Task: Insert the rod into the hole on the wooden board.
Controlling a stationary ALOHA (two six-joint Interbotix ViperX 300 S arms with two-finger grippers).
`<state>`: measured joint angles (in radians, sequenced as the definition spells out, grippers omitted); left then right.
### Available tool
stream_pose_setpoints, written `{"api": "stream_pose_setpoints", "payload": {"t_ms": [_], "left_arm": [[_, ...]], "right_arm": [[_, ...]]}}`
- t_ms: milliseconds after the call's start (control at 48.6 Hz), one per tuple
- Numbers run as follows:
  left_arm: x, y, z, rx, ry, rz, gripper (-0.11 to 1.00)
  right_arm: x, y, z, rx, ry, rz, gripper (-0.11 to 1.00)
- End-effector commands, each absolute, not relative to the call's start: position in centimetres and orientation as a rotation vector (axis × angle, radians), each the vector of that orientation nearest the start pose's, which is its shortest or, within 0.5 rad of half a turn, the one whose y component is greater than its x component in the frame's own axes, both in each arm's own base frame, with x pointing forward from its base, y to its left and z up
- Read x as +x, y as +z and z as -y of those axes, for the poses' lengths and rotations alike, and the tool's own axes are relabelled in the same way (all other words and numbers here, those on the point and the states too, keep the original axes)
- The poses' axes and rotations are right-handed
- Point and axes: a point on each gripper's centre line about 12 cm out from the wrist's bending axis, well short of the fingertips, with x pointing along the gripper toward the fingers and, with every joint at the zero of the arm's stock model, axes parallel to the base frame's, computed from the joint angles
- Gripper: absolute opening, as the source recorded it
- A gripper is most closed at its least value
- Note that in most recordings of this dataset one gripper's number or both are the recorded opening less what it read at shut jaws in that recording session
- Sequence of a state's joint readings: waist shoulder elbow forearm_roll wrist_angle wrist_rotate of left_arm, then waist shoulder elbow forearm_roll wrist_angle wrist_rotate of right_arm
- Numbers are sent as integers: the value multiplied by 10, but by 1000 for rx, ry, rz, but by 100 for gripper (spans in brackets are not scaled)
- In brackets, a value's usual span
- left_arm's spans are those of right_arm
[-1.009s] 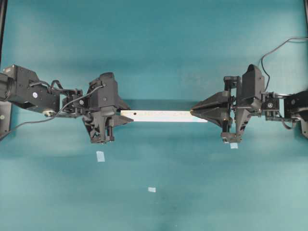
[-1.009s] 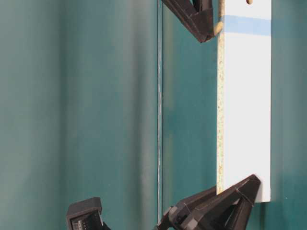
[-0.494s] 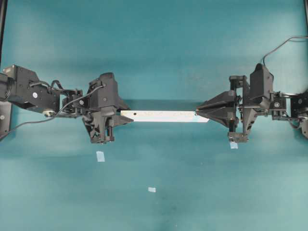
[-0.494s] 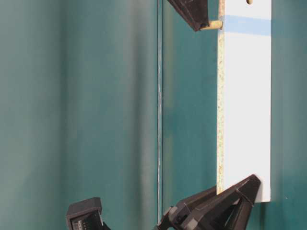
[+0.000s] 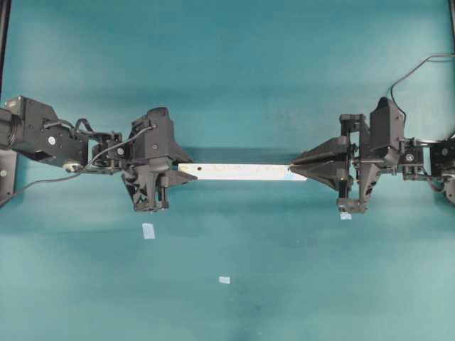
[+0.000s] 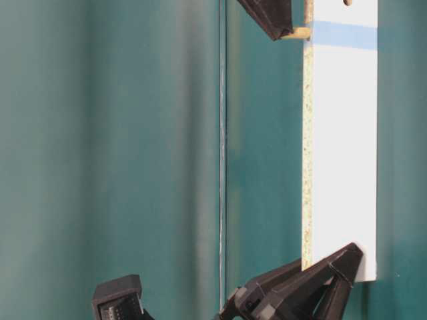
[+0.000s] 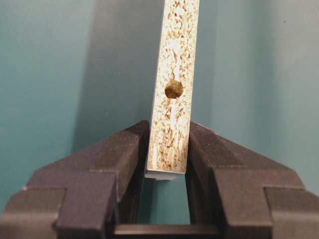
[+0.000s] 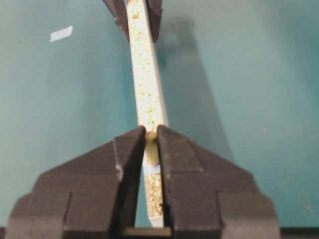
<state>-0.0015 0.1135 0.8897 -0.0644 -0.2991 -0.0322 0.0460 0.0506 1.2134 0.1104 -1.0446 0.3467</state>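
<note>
Since before, the right pincer (image 6: pixel 285 28) is drawn back slightly; the rod (image 6: pixel 298 33), pinched, touches the board (image 6: pixel 340 147) edge at the blue mark. The left pincer (image 7: pixel 167 149) clamps the board. Insertion is underway; a straight push is needed.

Open table (image 5: pixel 227 71) lies around the held wooden board (image 5: pixel 242 171); both ends are blocked by hands.

Board (image 5: pixel 238 171) spans between left fingers (image 5: pixel 186 174) and right fingers (image 5: pixel 302 169); rod (image 6: pixel 298 32) touching board edge.

Overhead looks down; table-level sideways, close — wrists share the wooden board (image 7: pixel 173 74).
</note>
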Motion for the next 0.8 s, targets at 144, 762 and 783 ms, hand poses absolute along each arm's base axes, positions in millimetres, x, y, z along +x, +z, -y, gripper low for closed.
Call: {"api": "stream_pose_setpoints", "payload": {"t_ms": [144, 762, 783], "left_arm": [[348, 98, -2, -84, 50, -673, 33], [349, 97, -4, -85, 55, -675, 33], [349, 97, -4, -86, 56, -675, 33]], "right_arm": [[282, 116, -5, 389, -82, -198, 13], [289, 112, 2, 360, -146, -210, 13], [289, 112, 2, 360, -148, -211, 13]]}}
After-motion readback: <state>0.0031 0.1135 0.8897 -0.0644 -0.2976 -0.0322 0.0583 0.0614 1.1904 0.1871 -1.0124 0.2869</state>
